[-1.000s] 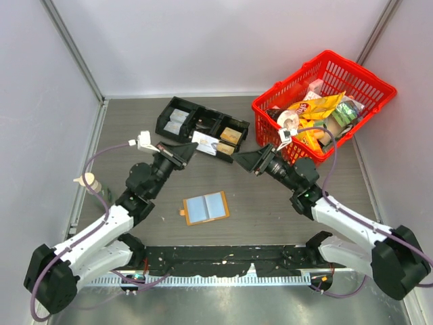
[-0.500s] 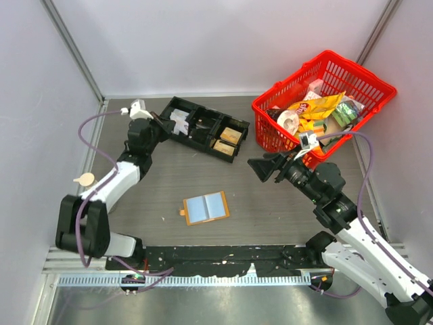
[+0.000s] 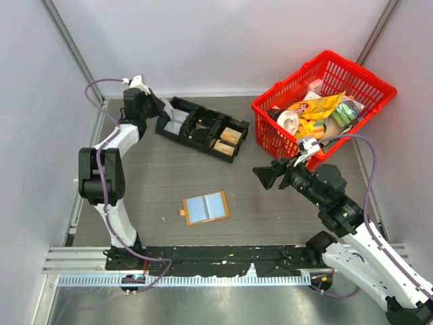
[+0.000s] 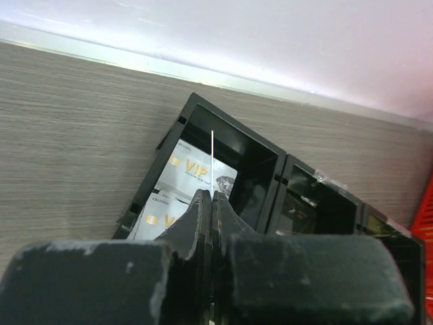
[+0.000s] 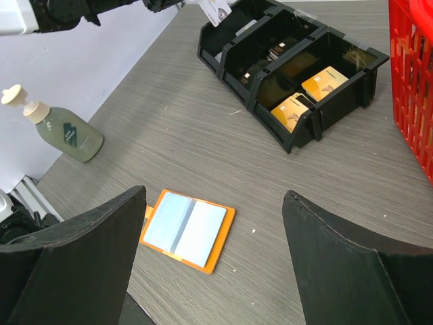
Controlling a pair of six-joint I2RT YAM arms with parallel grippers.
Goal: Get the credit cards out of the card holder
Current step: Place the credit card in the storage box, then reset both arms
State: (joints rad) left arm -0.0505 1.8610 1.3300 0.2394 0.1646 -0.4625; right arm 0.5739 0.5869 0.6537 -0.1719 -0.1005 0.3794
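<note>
The card holder lies open and flat on the table, orange rim up, two pale blue panels showing. My left gripper is shut on a thin white credit card, seen edge-on, over the left end compartment of the black tray. White VIP cards lie in that compartment. My right gripper hangs open and holds nothing, above the table to the right of the card holder.
Gold cards lie in the tray's right compartments. A red basket full of packets stands at the back right. A green pump bottle stands by the left wall. Walls close the left, back and right sides.
The left arm swung from the table's middle to the back left with the card, over the tray. The right gripper opened and drew back to the right.
</note>
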